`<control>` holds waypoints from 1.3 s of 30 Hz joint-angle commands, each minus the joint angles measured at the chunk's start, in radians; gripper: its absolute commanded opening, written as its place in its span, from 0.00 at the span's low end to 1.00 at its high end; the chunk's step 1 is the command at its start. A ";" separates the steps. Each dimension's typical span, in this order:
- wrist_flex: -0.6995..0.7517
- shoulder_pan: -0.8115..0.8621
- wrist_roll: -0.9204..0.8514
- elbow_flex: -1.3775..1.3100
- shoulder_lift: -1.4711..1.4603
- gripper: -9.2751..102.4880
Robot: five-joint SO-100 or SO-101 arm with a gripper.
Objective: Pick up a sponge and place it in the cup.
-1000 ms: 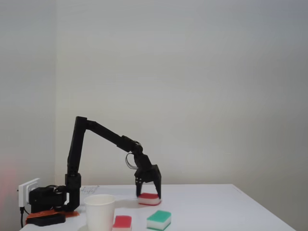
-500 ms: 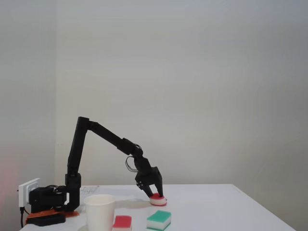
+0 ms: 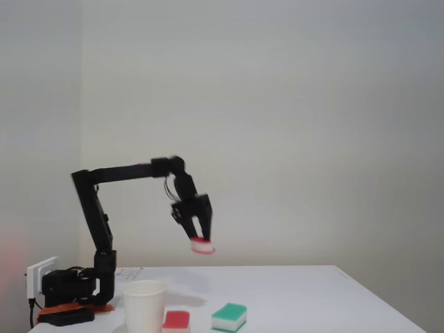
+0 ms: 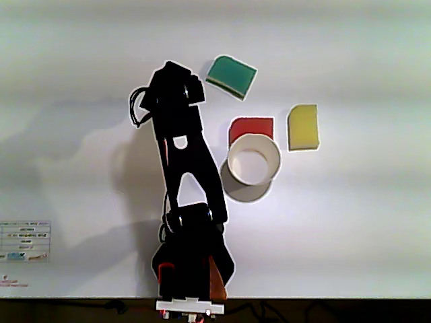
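Note:
In the fixed view my gripper [image 3: 200, 241] hangs high above the table, shut on a red-topped white sponge [image 3: 202, 247] that pokes out below the fingertips. It is above and to the right of the white paper cup [image 3: 143, 306], which stands upright at the front. A second red sponge [image 3: 176, 320] lies on the table right beside the cup. In the other view, looking down, the cup [image 4: 254, 140] is open and empty, with that red sponge [image 4: 250, 125] touching its far side. My black arm [image 4: 185, 175] stretches up to the left of the cup and hides the held sponge.
A green-topped sponge [image 3: 229, 316] [image 4: 231, 76] lies right of the cup in the fixed view. A yellow sponge [image 4: 303, 126] lies beside the red one. The arm's base and a white socket box [image 3: 38, 274] stand at the left. A paper label [image 4: 25, 241] lies flat on the table.
The gripper closed on the red sponge on the table, then lifted it high and swung it left, toward the cup's side. The arm folded back.

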 commanded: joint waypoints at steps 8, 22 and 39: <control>0.233 0.383 -0.347 0.178 0.480 0.08; 0.092 0.689 -0.540 0.554 0.661 0.08; -0.048 0.779 -0.663 0.583 0.588 0.45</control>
